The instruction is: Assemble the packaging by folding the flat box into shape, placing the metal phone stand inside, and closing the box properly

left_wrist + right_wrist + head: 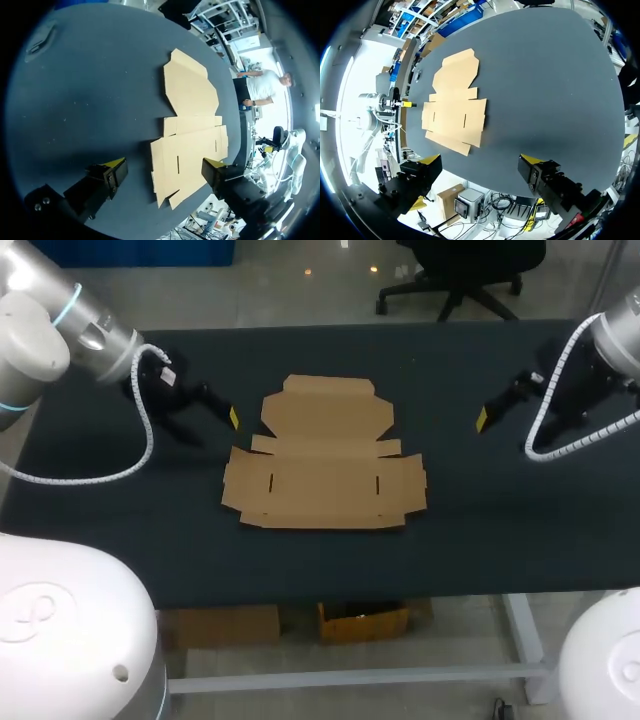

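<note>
I'm holding left gripper (162,166) and right gripper (480,159) spread, empty | flat box (325,465) lying flush on counter (480,520) | likely risking sliding, not folding

- Flat box (322,455) is lying unfolded in the middle of the table (480,540), with its lid panel pointing at the far edge.
- Left gripper (163,167) is hovering left of the box, near it.
- Right gripper (480,161) is hovering right of it, farther off.
</note>
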You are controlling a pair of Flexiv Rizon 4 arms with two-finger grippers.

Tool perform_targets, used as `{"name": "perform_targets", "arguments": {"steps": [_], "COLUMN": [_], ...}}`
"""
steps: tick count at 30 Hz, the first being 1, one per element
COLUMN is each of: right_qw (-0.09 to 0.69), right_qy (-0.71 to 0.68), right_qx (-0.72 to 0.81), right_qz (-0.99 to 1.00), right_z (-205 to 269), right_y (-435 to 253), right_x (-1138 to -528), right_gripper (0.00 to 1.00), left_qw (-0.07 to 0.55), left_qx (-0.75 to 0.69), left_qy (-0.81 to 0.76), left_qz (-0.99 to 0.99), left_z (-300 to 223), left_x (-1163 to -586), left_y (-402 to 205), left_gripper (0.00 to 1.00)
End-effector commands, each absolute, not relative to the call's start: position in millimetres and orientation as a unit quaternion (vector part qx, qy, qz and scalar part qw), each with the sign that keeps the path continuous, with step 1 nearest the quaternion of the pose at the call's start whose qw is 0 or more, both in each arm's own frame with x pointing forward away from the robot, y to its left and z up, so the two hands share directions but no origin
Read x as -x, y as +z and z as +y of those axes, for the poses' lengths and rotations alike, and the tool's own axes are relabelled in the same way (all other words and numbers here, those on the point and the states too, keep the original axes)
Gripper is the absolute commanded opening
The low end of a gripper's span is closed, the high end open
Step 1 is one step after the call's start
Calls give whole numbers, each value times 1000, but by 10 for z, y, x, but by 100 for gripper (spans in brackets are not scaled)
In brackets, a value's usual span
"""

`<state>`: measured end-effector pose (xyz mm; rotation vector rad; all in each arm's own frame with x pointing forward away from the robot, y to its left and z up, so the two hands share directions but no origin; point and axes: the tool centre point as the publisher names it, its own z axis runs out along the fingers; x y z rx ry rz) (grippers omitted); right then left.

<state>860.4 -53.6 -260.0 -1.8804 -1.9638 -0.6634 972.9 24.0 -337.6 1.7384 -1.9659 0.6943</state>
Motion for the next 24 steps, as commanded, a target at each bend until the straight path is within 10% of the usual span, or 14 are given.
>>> {"name": "perform_targets", "arguments": {"steps": [1,4,11,24], "right_qw": [183,184,182,184], "right_qy": [-232,-232,-235,-237], "right_qx": [654,653,648,644], "right_qz": [-696,-698,-701,-704], "right_z": [-536,-532,-500,-448], "right_y": [-2611,-2611,-2588,-2591], "right_x": [-8688,-8712,-8721,-8725], "right_gripper": [100,100,100,100], "left_qw": [211,217,217,234], "left_qx": [-624,-625,-623,-606], "left_qy": [258,271,265,249], "left_qz": [-706,-699,-703,-718], "left_z": [234,272,320,208], "left_x": [-9718,-9728,-9741,-9712], "left_y": [-3470,-3529,-3647,-3773], "left_gripper": [100,100,45,45]}}
